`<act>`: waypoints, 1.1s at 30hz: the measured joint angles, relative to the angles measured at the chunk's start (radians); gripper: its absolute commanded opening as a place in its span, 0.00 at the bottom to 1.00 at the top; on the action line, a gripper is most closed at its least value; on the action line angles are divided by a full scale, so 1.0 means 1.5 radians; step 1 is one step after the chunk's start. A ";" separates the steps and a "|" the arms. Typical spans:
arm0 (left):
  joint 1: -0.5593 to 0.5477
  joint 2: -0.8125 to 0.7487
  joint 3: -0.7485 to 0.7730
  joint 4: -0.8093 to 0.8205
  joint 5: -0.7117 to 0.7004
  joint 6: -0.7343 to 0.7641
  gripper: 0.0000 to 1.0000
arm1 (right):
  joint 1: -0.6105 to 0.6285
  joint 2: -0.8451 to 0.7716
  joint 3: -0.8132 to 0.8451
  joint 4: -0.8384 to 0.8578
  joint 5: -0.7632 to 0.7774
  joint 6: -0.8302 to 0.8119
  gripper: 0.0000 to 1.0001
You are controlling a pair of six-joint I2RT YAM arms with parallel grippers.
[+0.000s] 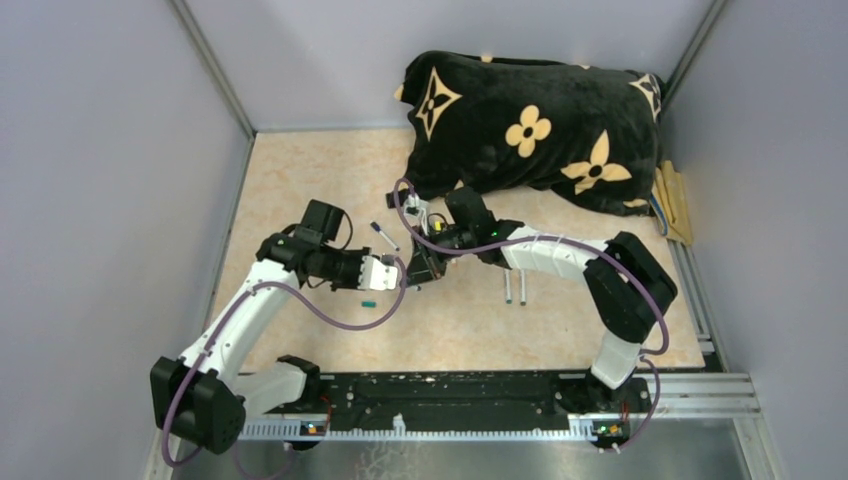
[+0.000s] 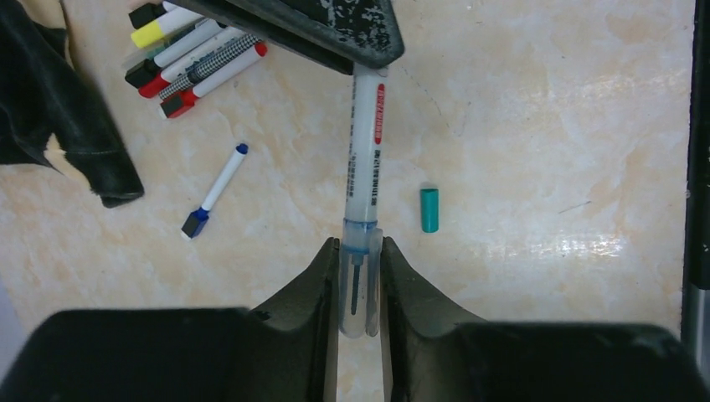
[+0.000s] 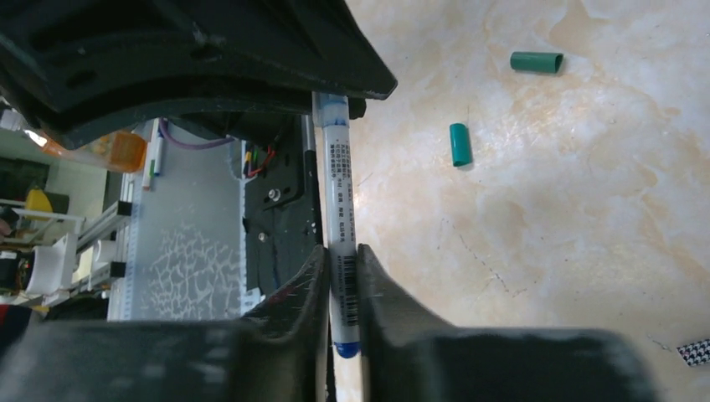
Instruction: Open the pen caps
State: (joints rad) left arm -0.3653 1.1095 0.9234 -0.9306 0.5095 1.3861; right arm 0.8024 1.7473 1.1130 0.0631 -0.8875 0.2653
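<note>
Left gripper (image 2: 360,251) jaws had narrowed onto the clear cap (image 2: 361,314), touching both its sides. Straight ahead of them ran the pen (image 2: 366,151), its long axis in line with a pull, its far end clamped tight in the right gripper (image 3: 341,255).

The slim white pen barrel (image 2: 366,159) carries a red label (image 2: 379,113), black print and a barcode (image 3: 346,293); none of it is legible.
</note>
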 measured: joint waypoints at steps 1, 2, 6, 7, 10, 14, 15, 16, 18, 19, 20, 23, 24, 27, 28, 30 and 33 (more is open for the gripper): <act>-0.002 -0.001 -0.002 -0.003 -0.003 0.000 0.19 | -0.002 0.000 0.000 0.004 0.000 0.006 0.25; -0.004 -0.001 -0.003 -0.005 -0.006 -0.001 0.18 | -0.006 0.000 -0.001 0.013 0.000 0.010 0.31; -0.012 -0.003 -0.003 0.005 -0.007 -0.007 0.14 | -0.006 0.001 -0.011 0.064 -0.003 0.049 0.41; -0.014 -0.004 -0.003 0.007 -0.007 -0.009 0.13 | -0.005 0.001 -0.015 0.081 -0.003 0.060 0.42; -0.019 -0.008 -0.003 0.009 -0.006 -0.019 0.10 | -0.005 0.007 -0.025 0.129 -0.005 0.095 0.42; -0.024 -0.008 -0.002 0.009 -0.005 -0.025 0.05 | -0.004 0.023 -0.027 0.178 -0.011 0.135 0.42; -0.026 -0.008 -0.002 0.010 -0.005 -0.028 0.04 | -0.004 0.027 -0.027 0.187 -0.013 0.141 0.42; -0.026 -0.008 -0.001 0.010 -0.005 -0.032 0.02 | -0.004 0.031 -0.027 0.196 -0.015 0.147 0.42; -0.026 -0.008 0.001 0.010 -0.006 -0.036 0.00 | -0.002 0.039 -0.027 0.205 -0.018 0.155 0.42; -0.026 -0.008 0.003 0.010 -0.006 -0.039 0.00 | -0.001 0.043 -0.026 0.208 -0.018 0.157 0.41; -0.026 -0.008 0.004 0.011 -0.005 -0.041 0.00 | 0.002 0.047 -0.026 0.208 -0.018 0.157 0.39; -0.026 -0.008 0.008 0.016 -0.005 -0.051 0.00 | 0.009 0.057 -0.026 0.208 -0.018 0.160 0.26; -0.026 -0.008 0.008 0.018 -0.006 -0.054 0.00 | 0.011 0.059 -0.026 0.209 -0.018 0.164 0.19; -0.026 -0.008 0.008 0.021 -0.008 -0.062 0.00 | 0.013 0.059 -0.026 0.217 -0.023 0.175 0.00; -0.026 -0.008 0.008 0.022 -0.010 -0.063 0.00 | 0.013 0.059 -0.027 0.223 -0.021 0.176 0.00; -0.026 -0.008 0.008 0.023 -0.011 -0.065 0.00 | 0.012 0.059 -0.035 0.234 -0.020 0.179 0.00; -0.031 -0.007 0.008 0.024 -0.014 -0.067 0.00 | 0.008 0.049 -0.057 0.257 -0.012 0.183 0.00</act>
State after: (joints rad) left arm -0.4110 1.0996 0.9348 -0.8940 0.4877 1.2858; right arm 0.8139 1.8210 1.0279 0.4492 -0.9054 0.5400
